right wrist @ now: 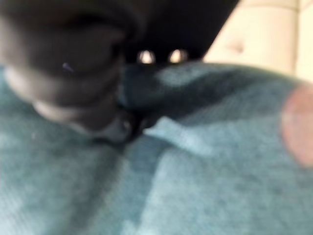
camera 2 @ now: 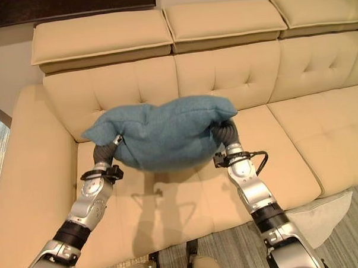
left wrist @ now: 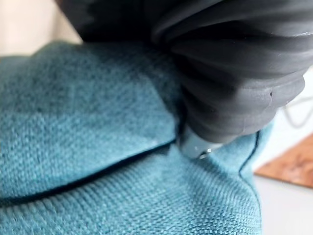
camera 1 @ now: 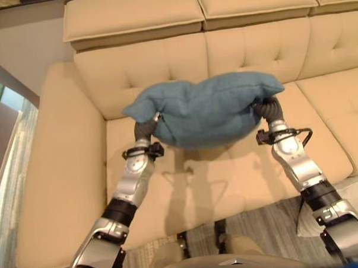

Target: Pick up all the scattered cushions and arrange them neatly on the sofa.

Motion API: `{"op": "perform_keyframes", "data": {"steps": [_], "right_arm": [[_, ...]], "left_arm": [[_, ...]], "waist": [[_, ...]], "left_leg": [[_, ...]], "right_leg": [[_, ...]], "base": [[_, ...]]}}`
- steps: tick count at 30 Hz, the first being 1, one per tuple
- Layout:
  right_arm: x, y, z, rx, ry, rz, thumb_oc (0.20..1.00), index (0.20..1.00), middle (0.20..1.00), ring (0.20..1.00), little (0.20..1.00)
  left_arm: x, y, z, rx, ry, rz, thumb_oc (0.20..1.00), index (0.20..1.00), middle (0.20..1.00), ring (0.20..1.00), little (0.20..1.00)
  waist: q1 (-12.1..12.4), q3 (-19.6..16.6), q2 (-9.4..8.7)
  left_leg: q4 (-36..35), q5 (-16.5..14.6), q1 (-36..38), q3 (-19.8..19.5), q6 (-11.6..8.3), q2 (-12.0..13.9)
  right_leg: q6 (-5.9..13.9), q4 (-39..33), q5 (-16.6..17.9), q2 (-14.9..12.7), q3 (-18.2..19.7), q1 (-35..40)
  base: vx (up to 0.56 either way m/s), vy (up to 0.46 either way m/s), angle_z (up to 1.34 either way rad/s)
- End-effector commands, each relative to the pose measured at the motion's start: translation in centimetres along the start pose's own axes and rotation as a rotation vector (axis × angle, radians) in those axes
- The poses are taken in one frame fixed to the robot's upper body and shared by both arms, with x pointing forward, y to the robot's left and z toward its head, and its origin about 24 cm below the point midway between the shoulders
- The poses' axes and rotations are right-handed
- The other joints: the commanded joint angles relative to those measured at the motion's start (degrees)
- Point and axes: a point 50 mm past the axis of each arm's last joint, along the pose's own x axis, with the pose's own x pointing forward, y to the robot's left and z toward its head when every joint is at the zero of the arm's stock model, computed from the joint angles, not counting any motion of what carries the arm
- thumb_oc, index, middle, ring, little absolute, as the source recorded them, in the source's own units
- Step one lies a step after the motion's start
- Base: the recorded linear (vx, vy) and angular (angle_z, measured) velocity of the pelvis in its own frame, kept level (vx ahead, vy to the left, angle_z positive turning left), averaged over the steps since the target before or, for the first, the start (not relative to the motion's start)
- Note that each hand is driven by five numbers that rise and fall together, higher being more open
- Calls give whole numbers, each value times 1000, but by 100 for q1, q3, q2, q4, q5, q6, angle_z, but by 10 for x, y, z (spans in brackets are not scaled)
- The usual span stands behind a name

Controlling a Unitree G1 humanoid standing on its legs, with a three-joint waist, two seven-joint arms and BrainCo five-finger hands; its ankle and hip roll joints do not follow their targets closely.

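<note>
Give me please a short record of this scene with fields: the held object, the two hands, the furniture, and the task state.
held object: blue cushion, lifted above the sofa seat, sagging in the middle
left hand: left hand at the cushion's left end, one fingertip showing against the cloth
right hand: right hand at the cushion's right end, fingers hidden by the cloth
furniture: beige sofa with tufted backrest
task state: cushion not yet set down

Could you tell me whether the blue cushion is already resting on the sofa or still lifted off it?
Lifted. The blue cushion hangs between both arms above the sofa seat, casting a shadow on the seat below.
</note>
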Motion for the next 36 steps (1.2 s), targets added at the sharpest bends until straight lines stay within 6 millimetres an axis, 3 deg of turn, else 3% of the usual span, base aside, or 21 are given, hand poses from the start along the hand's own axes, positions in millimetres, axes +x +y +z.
{"op": "perform_keyframes", "data": {"steps": [1,7,12,18,26,32,35,36], "right_arm": [[30,21,73,71,-322,40,200,200,200,200,200],[55,16,108,39,-417,23,200,200,200,200,200],[66,10,113,40,-405,21,200,200,200,200,200],[72,4,107,13,-364,17,200,200,200,200,200],[74,-13,84,-56,-266,-13,200,200,200,200,200],[77,-20,88,-94,-270,-35,200,200,200,200,200],[82,-25,102,-152,-308,-52,200,200,200,200,200],[86,-28,110,-186,-328,-67,200,200,200,200,200]], "left_arm": [[27,-63,90,-1,-420,-221,200,200,200,200,200],[38,-74,127,37,-545,-229,200,200,200,200,200],[42,-76,141,37,-592,-221,200,200,200,200,200],[41,-69,143,22,-601,-204,200,200,200,200,200],[38,-61,134,16,-574,-195,200,200,200,200,200],[38,-66,130,21,-555,-214,200,200,200,200,200],[41,-72,126,31,-527,-221,200,200,200,200,200],[44,-75,128,39,-524,-222,351,351,351,351,351]], "waist": [[121,-33,-377],[252,188,-359],[352,322,-311],[438,391,-255],[627,609,-160],[662,678,-110],[650,726,-123],[637,722,-135]], "left_leg": [[392,-511,-173,122,-388,209],[598,-476,-635,-24,-393,232],[621,-403,-880,-140,-423,212],[631,-330,-1095,-230,-453,174],[713,-267,-1431,-374,-520,103],[643,-188,-1572,-425,-557,82],[642,-179,-1722,-441,-571,77],[631,-172,-1776,-454,-570,82]], "right_leg": [[777,151,-202,-721,148,203],[765,242,-119,-678,165,-225],[764,259,-96,-685,136,-436],[758,217,-71,-704,80,-603],[742,266,-87,-778,-49,-867],[756,262,-57,-790,-94,-1032],[765,277,-49,-792,-70,-1190],[767,284,-38,-791,-58,-1264]], "base": [[-56,-17,2],[-44,-26,-5],[-7,-18,-1],[-1,-8,4],[-12,-19,12],[-8,-5,7],[-10,-5,6],[0,0,0]]}}
